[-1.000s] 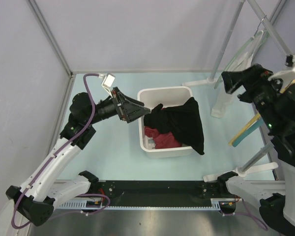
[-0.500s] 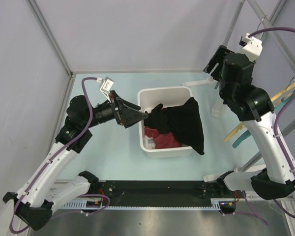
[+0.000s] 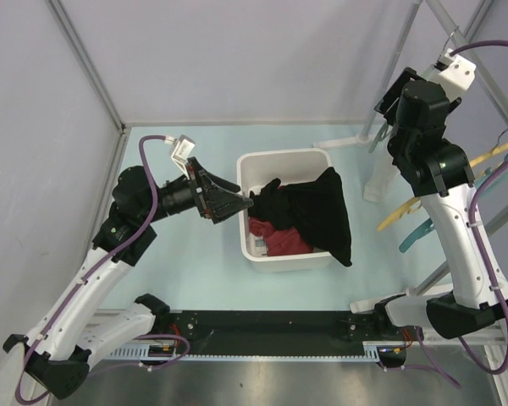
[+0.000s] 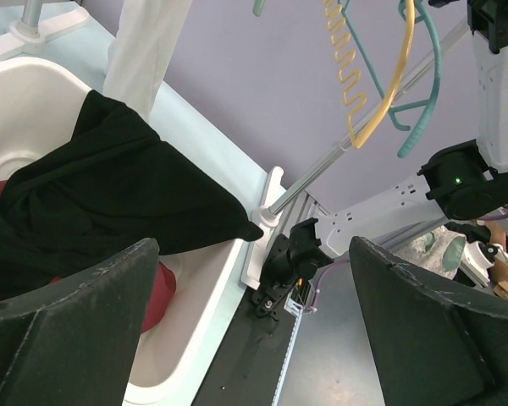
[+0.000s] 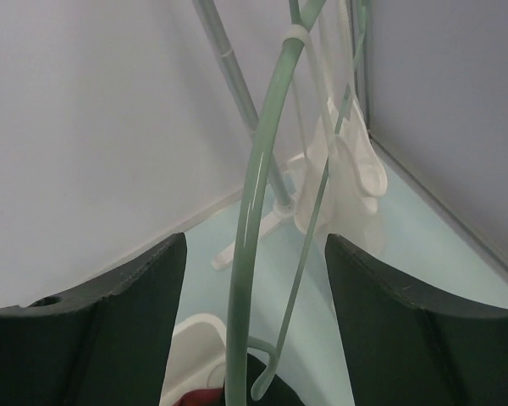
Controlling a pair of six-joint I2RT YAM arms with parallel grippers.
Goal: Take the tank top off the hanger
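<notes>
A white tank top (image 5: 349, 173) hangs on a pale green hanger on the rack; it also shows in the top view (image 3: 378, 176) and the left wrist view (image 4: 148, 46). My right gripper (image 3: 381, 110) is open, raised by the rack. In the right wrist view (image 5: 254, 330) a pale green hanger (image 5: 254, 237) stands between the open fingers, with the tank top farther behind. My left gripper (image 3: 241, 203) is open and empty at the left rim of the white bin (image 3: 284, 157). In the left wrist view (image 4: 254, 338) its fingers frame the bin's near edge.
The bin holds a black garment (image 3: 317, 207) draped over its right rim and a red garment (image 3: 275, 237). A yellow hanger (image 3: 402, 211) and a teal hanger (image 3: 419, 233) hang at the right. White rack feet (image 3: 343, 142) rest on the table.
My right arm has turned and come down a little by the rack, bringing the open gripper around the pale green hanger. The yellow and teal hangers have shifted. The left gripper has barely moved.
</notes>
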